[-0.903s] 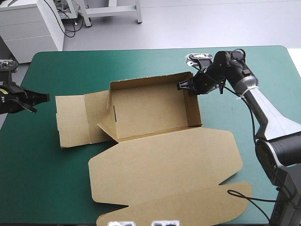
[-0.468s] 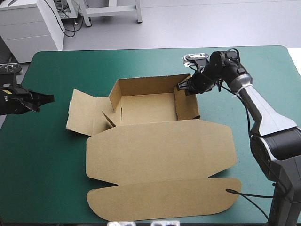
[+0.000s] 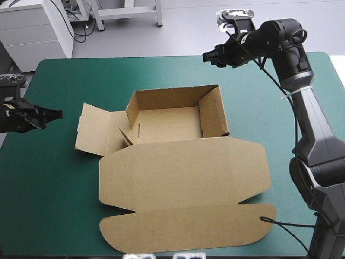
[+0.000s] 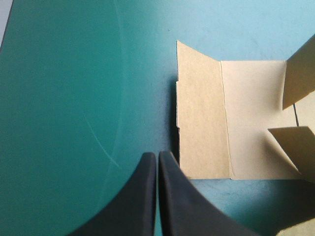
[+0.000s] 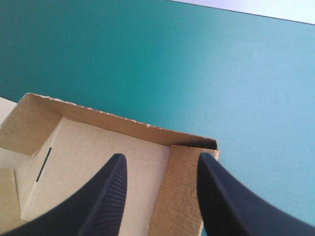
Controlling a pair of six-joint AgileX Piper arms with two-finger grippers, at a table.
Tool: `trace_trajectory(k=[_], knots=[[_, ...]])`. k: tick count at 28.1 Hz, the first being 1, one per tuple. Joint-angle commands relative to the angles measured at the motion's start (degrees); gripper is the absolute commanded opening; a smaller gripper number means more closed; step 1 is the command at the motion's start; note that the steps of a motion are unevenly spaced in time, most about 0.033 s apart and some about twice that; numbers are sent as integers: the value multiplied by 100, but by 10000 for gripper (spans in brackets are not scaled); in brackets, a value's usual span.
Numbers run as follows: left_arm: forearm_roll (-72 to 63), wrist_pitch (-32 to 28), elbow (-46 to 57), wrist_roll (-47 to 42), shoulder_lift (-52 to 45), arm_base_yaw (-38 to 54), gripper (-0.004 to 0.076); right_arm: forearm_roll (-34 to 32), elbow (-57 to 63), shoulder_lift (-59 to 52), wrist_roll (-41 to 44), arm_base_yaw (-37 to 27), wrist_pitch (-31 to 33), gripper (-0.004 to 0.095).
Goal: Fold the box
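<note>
Two walls of the brown box (image 3: 167,121) stand raised, lid (image 3: 183,172) flat.

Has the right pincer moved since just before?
Yes. The right pincer has left the box at its right wall and now hangs near the table's far edge.

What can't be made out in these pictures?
Left wrist view: of the box only an end flap shows; the rest is cut off.
Right wrist view: the right hand covers part of the box floor; the lid is out of frame.
High view: the left hand is partly cut off.
</note>
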Motion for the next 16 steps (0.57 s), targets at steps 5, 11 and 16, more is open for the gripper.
trace_trajectory(k=[5,11,16], knots=[[-103,7,-144,42,-129,10,-6,-29,599,-493,195,-26,-9,417],[-103,15,-144,98,-129,10,-6,-69,1533,-431,105,-26,-20,416],[-113,15,-144,98,-129,10,-6,-127,1838,-173,-4,-26,-20,415]])
